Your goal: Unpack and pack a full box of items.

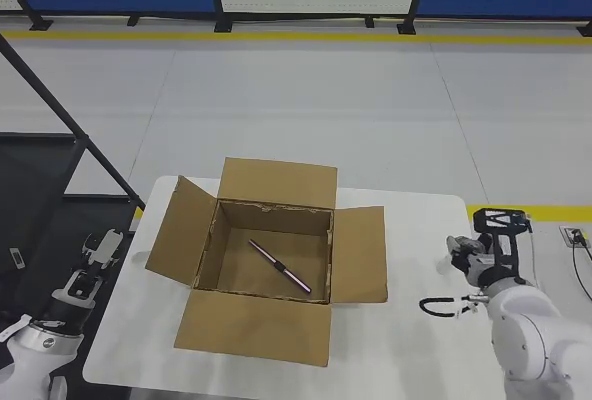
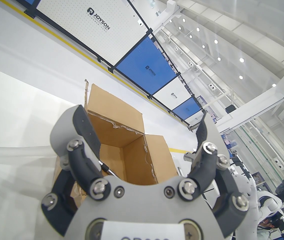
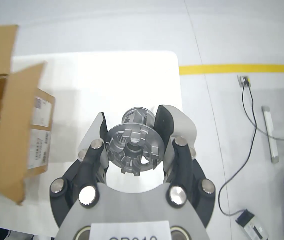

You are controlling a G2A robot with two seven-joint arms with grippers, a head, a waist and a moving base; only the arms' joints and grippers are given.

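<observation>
Cardboard box: set at the middle of the white surface, with its top open and all four flaps folded outward.
Rod: a thin dark rod with a pinkish end is laid diagonally on the floor of the box, apart from the walls. Its metal tip is glimpsed past one finger in the left wrist view.
Left tool: held just off the left edge of the surface, beside the left flap and pointed toward the box. The fingers are spread wide and nothing is gripped between them.
Right tool: held by the right edge of the surface, well apart from the right flap. The fingers are closed against the metal part.
Metal part: a grey cast hub with a round flange and a central hole is clamped between the two dark pads, outside the box.
Floor: pale, crossed by a yellow line. A black cable is laid on it beyond the surface.
</observation>
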